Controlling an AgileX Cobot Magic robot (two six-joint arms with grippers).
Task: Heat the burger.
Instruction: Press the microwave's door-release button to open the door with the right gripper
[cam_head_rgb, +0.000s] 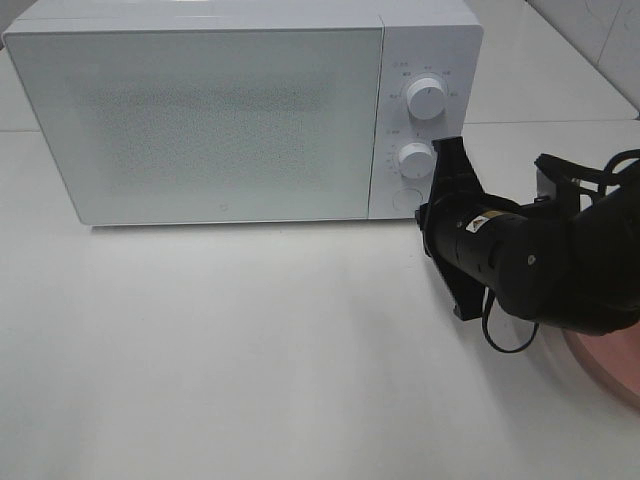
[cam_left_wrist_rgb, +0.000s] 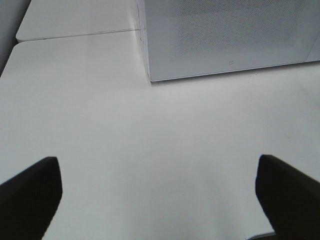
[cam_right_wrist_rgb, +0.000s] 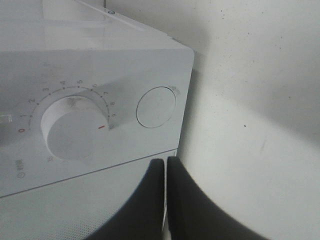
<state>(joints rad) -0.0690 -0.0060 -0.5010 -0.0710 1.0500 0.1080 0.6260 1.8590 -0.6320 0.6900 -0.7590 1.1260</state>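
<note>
A boxy white microwave (cam_head_rgb: 225, 110) stands at 12 o'clock on the plain white table (cam_head_rgb: 250, 360) in the high view. Its wide frosted door (cam_head_rgb: 200, 120) is shut. The control panel takes up the oven's 3 o'clock end. It carries a round white upper knob (cam_head_rgb: 427, 98), a round white lower knob (cam_head_rgb: 414, 158) at 6 o'clock from the first, and a flat round white push button (cam_head_rgb: 405, 197) at 6 o'clock from that.

My black right arm (cam_head_rgb: 530, 265) reaches in from 3 o'clock and ends just beside the panel's lower corner. My right gripper (cam_right_wrist_rgb: 165, 161) is closed with nothing between its fingers, the two dark fingers (cam_right_wrist_rgb: 145, 205) pressed flat together. In my right wrist view the tips sit in front of the seam between the door and the panel, close to the lower knob and the push button. I cannot tell whether they touch the oven. The lower knob's red mark sits near the high end of its numbered scale.

My left gripper (cam_left_wrist_rgb: 160, 195) is spread wide and holds nothing. Its dark fingers (cam_left_wrist_rgb: 30, 192) frame bare table, well apart from the microwave's front corner.

At 4 o'clock in the high view, the rim of a round pink plate (cam_head_rgb: 612, 378) shows from under my right arm.

The burger shows in none of my views, so I cannot tell where it is.
</note>
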